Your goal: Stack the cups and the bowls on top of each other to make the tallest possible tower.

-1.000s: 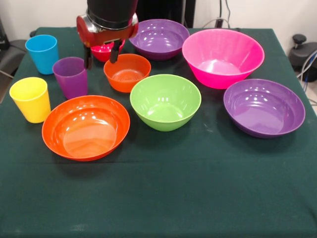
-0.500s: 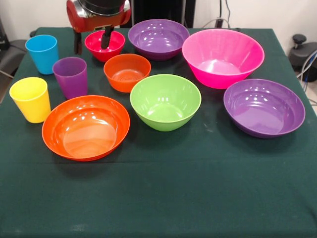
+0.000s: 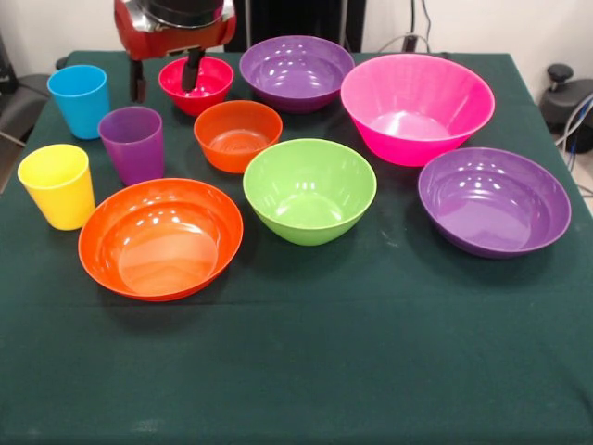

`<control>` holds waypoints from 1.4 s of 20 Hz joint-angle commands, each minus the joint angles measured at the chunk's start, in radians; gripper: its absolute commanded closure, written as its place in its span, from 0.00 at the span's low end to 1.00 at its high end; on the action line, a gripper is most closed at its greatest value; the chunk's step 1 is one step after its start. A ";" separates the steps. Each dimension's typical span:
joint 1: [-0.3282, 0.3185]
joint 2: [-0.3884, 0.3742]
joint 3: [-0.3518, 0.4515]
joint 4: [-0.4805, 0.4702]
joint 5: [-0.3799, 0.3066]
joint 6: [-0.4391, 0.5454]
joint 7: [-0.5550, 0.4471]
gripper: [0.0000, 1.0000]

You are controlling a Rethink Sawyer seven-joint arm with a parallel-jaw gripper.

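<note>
My gripper (image 3: 165, 80) is open at the far left of the table. One finger (image 3: 192, 72) is over the inside of the small red bowl (image 3: 202, 85) and the other (image 3: 139, 83) is outside its left rim. All cups and bowls stand apart on the cloth, with no tower. The blue cup (image 3: 79, 100), purple cup (image 3: 132, 144) and yellow cup (image 3: 57, 184) stand at the left. The small orange bowl (image 3: 238, 134), green bowl (image 3: 309, 188), wide orange bowl (image 3: 160, 236), pink bowl (image 3: 417, 107) and two purple bowls (image 3: 296, 71) (image 3: 493, 199) fill the middle and right.
A dark green cloth (image 3: 352, 352) covers the table. Its near half holds no objects. Dark equipment (image 3: 565, 97) sits beyond the right edge and a dark chair part (image 3: 18, 107) beyond the left edge.
My gripper has moved left and toward the far edge, from in front of the small red bowl to straddling its left rim. The cups and bowls have not moved.
</note>
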 commanded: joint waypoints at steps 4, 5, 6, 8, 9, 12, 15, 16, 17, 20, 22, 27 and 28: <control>-0.030 0.129 0.053 -0.100 -0.079 0.008 -0.389 0.00; -0.031 0.136 0.054 -0.107 -0.083 0.003 -0.390 0.00; -0.035 0.143 0.057 -0.110 -0.085 -0.004 -0.396 0.00; -0.033 0.171 0.053 -0.132 -0.093 0.008 -0.403 0.00; -0.035 0.178 0.053 -0.135 -0.094 0.008 -0.405 0.00; -0.035 0.188 0.047 -0.133 -0.092 0.013 -0.404 0.00; -0.031 0.195 0.038 -0.130 -0.090 0.021 -0.402 0.00; -0.029 0.194 0.036 -0.127 -0.087 0.025 -0.401 0.00; -0.028 0.194 0.031 -0.124 -0.084 0.032 -0.398 0.00; -0.025 0.183 0.022 -0.111 -0.072 0.049 -0.390 0.00; -0.027 0.172 0.019 -0.101 -0.067 0.056 -0.389 0.00; -0.027 0.147 0.010 -0.098 -0.069 0.074 -0.398 0.00; -0.029 0.135 0.010 -0.094 -0.067 0.079 -0.402 0.00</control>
